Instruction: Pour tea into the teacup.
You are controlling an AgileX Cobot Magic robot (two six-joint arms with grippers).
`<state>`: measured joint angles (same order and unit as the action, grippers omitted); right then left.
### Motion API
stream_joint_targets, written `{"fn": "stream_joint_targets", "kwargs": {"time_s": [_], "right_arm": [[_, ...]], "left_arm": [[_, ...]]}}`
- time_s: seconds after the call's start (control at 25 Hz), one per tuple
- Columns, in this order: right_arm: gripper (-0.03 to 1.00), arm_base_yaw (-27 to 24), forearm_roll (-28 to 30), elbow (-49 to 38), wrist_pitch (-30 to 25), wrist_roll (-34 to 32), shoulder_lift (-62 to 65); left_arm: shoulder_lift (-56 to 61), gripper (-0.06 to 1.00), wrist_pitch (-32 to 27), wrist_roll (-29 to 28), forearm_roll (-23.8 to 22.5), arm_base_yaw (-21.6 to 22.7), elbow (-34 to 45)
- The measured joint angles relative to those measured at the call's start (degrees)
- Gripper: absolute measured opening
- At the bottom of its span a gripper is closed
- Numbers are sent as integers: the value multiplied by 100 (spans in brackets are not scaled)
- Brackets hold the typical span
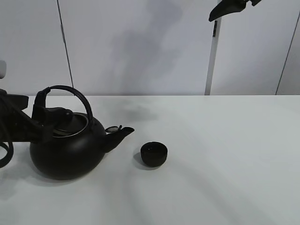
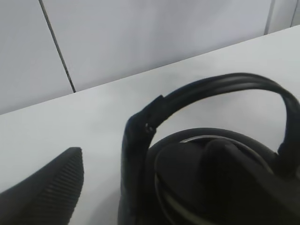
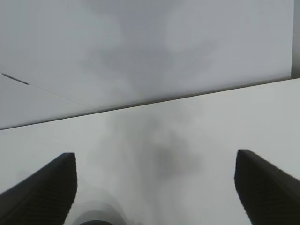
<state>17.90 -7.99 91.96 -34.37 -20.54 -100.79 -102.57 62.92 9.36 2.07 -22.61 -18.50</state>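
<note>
The small matte-black teacup point(image 1: 154, 153) stands upright on the white table point(image 1: 225, 154), just right of the kettle's spout point(image 1: 120, 133). The big black kettle point(image 1: 65, 152) with an arched handle point(image 2: 220, 86) stands at the left. My left gripper point(image 1: 48, 113) is at the handle's left base, over the lid. In the left wrist view one ribbed finger point(image 2: 49, 194) stands a gap away from the handle post; the other finger is hidden by the kettle. My right gripper point(image 3: 154, 154) is open and empty above bare table; it shows at the top edge of the exterior view.
A white post point(image 1: 212, 61) stands at the back right against the grey wall. The table's back edge runs along the wall.
</note>
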Motion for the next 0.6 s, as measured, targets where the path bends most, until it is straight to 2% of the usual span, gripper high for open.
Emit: {"fn": "stream_joint_targets", "kwargs": {"time_s": [0.6], "right_arm": [[63, 0, 0, 0, 0, 0, 0]], "left_arm": [[0, 57, -46, -111, -91, 0, 0]]}}
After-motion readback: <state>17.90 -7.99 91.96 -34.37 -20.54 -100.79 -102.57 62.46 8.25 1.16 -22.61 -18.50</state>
